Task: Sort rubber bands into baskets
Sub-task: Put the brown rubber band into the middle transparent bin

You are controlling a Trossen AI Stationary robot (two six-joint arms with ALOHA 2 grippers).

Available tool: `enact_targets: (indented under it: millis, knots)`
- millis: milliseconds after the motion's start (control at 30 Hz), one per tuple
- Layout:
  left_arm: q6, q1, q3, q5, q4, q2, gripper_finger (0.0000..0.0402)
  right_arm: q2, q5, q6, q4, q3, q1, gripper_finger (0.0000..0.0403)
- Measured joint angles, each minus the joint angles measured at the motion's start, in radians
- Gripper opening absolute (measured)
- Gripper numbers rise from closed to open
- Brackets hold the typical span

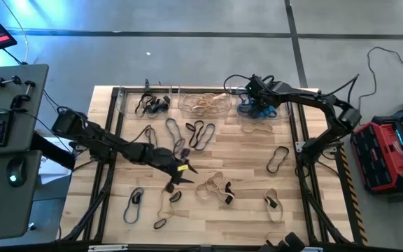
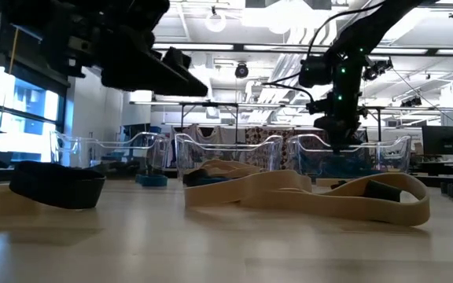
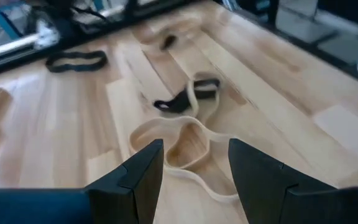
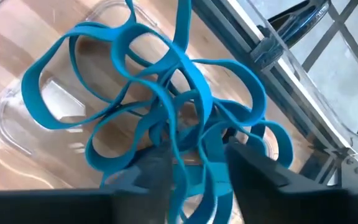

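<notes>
Left end effector (image 3: 191,171) hovers part open, tan rubber band (image 3: 188,146) on the worktop (image 3: 55,124) directly below its fingertips. Right end effector (image 4: 194,165) sits in the blue-band basket (image 4: 17,118), fingers narrow around a blue rubber band (image 4: 173,124).

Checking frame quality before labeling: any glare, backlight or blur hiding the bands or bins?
High view: blue glare at the top-left corner, table evenly lit. Low view: bright ceiling lights and windows turn the left gripper into a silhouette; the clear baskets are faint, the near tan band readable. Left wrist view: far table soft, a tan band clear. Right wrist view: blue bands sharp, fingers blurred.
</notes>
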Motion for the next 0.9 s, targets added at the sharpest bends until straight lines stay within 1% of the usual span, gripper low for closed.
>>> enact_targets:
  millis: [67,133,233,333,400,533,767,900]
  knots:
    - [0.021,-0.010,0.040,-0.002,-0.054,0.034,0.0175,0.000,0.000,0.003,0.000,0.000,0.000,0.0172]
    - [0.026,-0.018,0.080,-0.012,-0.113,0.067,0.0175,-0.001,0.001,0.003,-0.005,0.000,0.000,0.0195]
    - [0.035,-0.029,0.135,-0.016,-0.187,0.116,0.0179,-0.001,0.001,0.003,-0.006,0.000,0.000,0.0214]
    - [0.071,-0.039,0.175,0.003,-0.243,0.165,0.0184,-0.001,0.002,0.000,0.006,0.000,0.000,0.0219]
    - [0.075,-0.039,0.194,0.046,-0.254,0.193,0.0187,-0.001,0.002,0.000,0.009,0.000,0.000,0.0220]
    - [0.076,-0.028,0.211,0.139,-0.255,0.233,0.0189,-0.001,0.002,-0.001,0.025,0.000,0.000,0.0220]
    - [0.094,0.002,0.216,0.202,-0.236,0.277,0.0183,-0.001,0.003,-0.028,0.085,0.000,0.000,0.0220]
    - [0.095,0.019,0.235,0.266,-0.233,0.314,0.0173,-0.001,0.003,-0.061,0.106,0.000,0.000,0.0220]
